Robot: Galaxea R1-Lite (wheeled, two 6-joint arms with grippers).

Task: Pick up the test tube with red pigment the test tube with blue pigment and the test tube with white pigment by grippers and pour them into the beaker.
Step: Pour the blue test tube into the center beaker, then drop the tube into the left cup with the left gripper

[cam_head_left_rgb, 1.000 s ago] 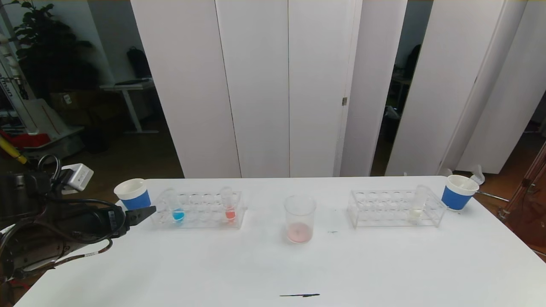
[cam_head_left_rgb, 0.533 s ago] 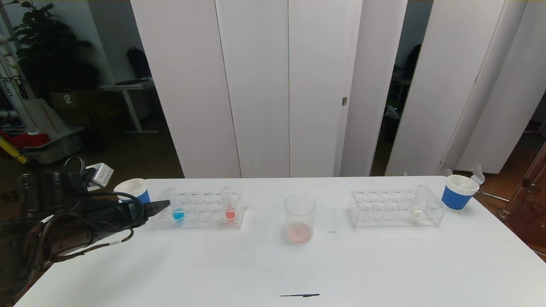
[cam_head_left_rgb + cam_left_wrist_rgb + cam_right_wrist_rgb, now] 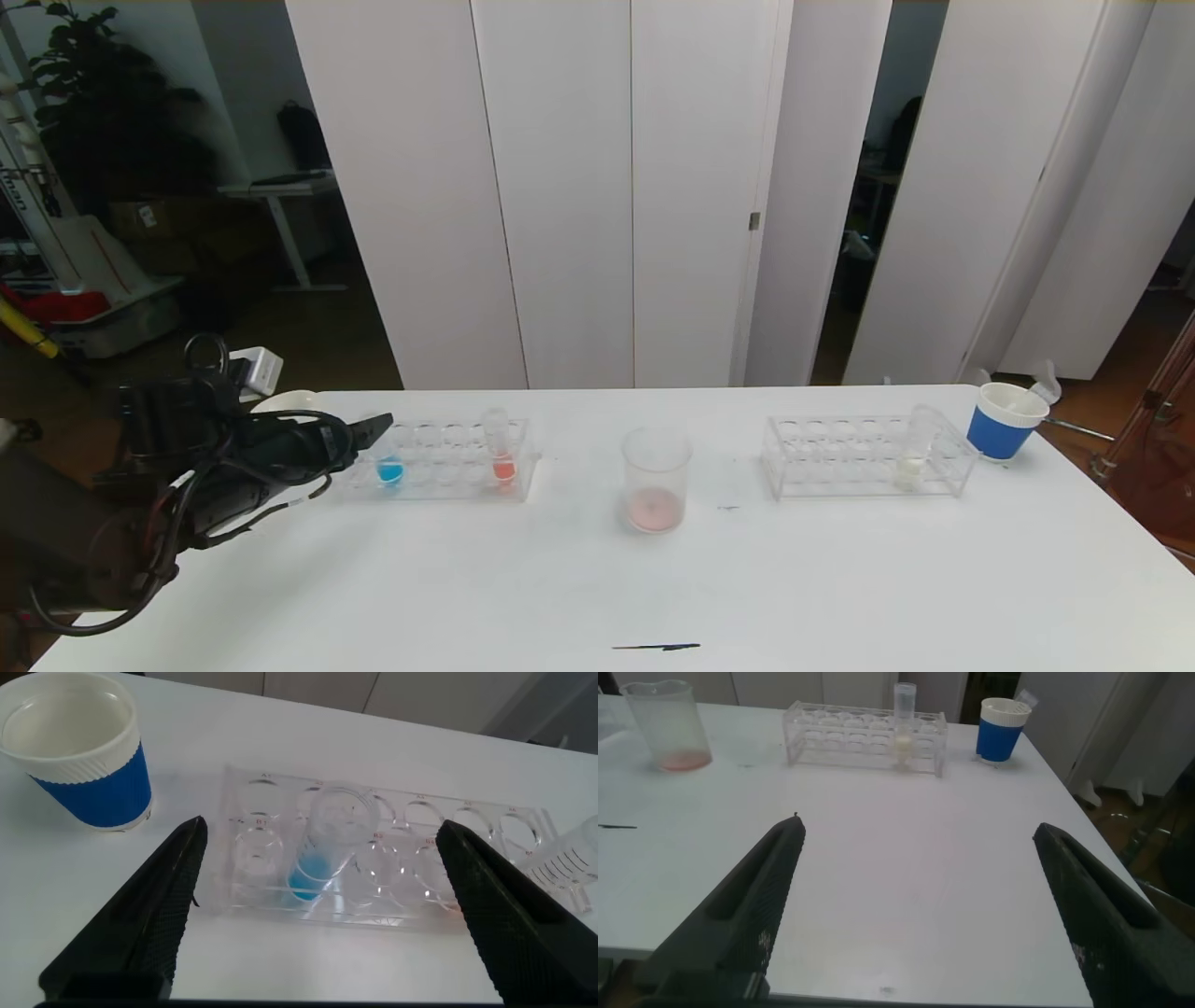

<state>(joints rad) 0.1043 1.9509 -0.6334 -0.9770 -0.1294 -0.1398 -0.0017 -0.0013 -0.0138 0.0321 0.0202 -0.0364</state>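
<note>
Slim clear test tube with blue pigment (image 3: 329, 849) holds cyan at its base.

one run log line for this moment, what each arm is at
left gripper: jaws open, at blue pigment tube in left rack | right gripper: open, off near edge | beaker: reddish residue | white pigment tube: racked

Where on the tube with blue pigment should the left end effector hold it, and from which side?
Grip the blue tube on its bare upper part above the rack, coming from the rack's left end. It stands upright there, and the open left end effector already straddles it.
</note>
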